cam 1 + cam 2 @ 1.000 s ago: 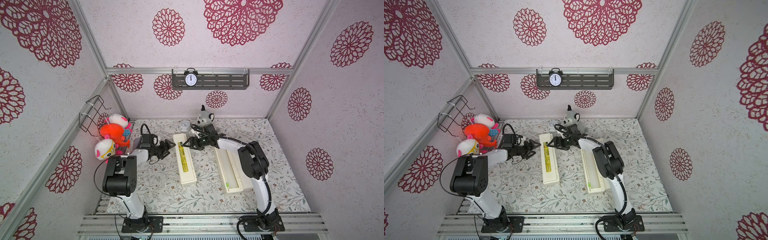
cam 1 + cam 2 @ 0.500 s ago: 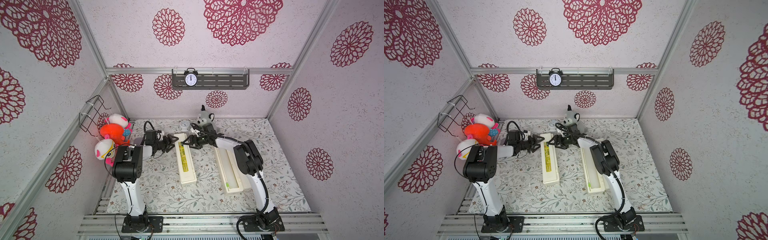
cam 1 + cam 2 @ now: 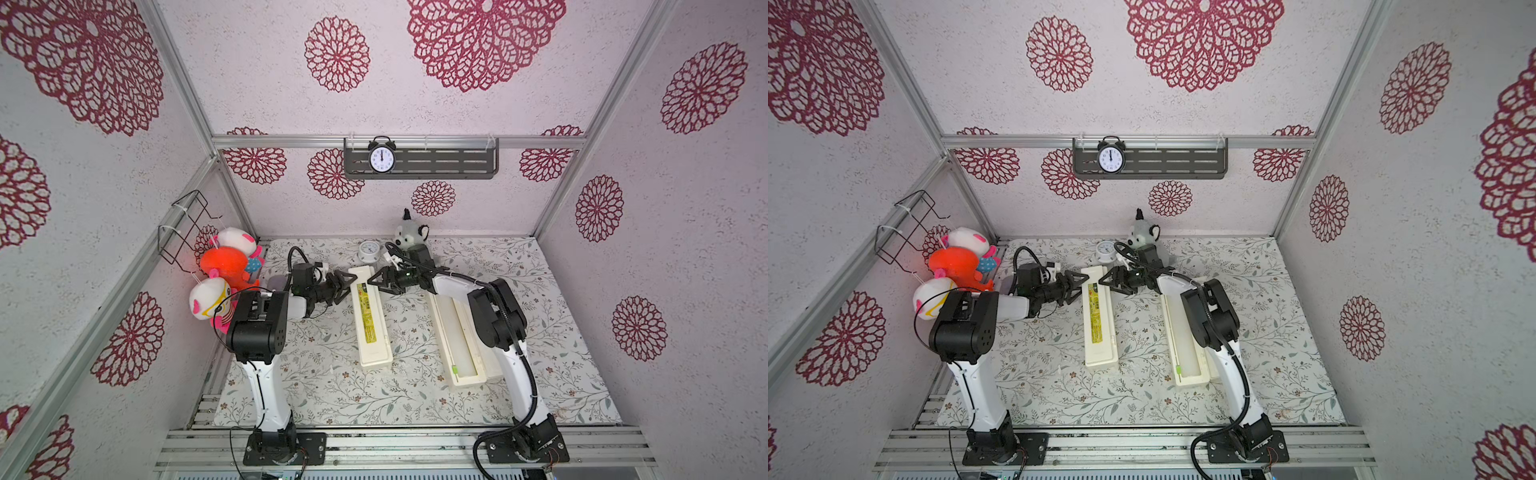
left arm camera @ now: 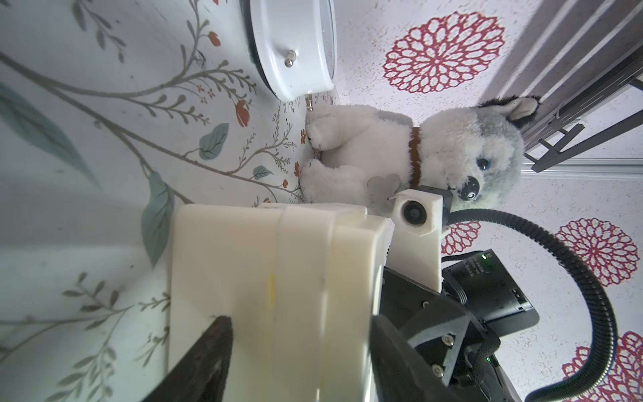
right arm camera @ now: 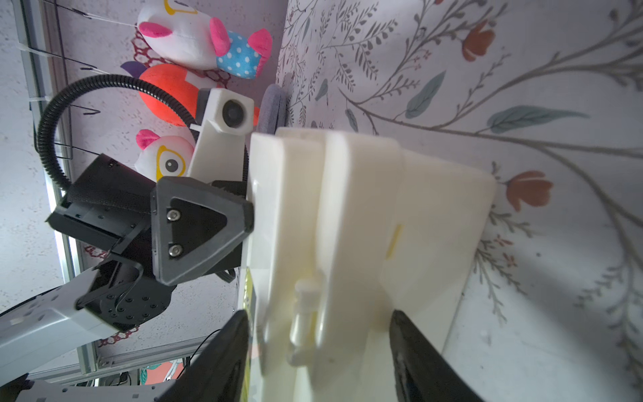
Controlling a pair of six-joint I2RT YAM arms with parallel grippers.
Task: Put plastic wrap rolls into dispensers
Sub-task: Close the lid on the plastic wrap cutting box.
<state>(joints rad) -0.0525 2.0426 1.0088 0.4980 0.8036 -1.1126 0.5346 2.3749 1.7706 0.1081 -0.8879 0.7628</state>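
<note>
Where the two arms meet: the far end of the closed dispenser [image 3: 371, 320], a long narrow cream-white plastic box with a yellow-green label strip along its shut lid.
Closed dispenser: lies flat about mid-way across the table with the floral cloth [image 3: 332, 386], its length running from the near side toward the back wall.
Left hand [image 3: 350, 286]: low at that far end. In the left wrist view its dark fingers [image 4: 205, 355] stand either side of the box end (close to it, though I cannot tell whether they press).
Right hand [image 3: 374, 283]: at the same end from the opposite side. In the right wrist view its fingers [image 5: 222, 358] flank the cream box, and contact cannot be told there either.
Open dispenser [image 3: 459, 353]: a second long cream-white box, lid folded back, to the right of the closed one, apart and roughly parallel, partly under the right arm. A small green slider [image 3: 455, 368] shows toward its near end.
Behind the closed box: a small round white clock [image 3: 368, 250] and a grey-and-white plush husky [image 3: 409, 236].
Left wall: orange, white and pink plush toys [image 3: 224, 266] beside a black wire basket [image 3: 183, 226].
Back wall: a black twin-bell alarm clock [image 3: 382, 157] on a dark grey shelf [image 3: 449, 164].
</note>
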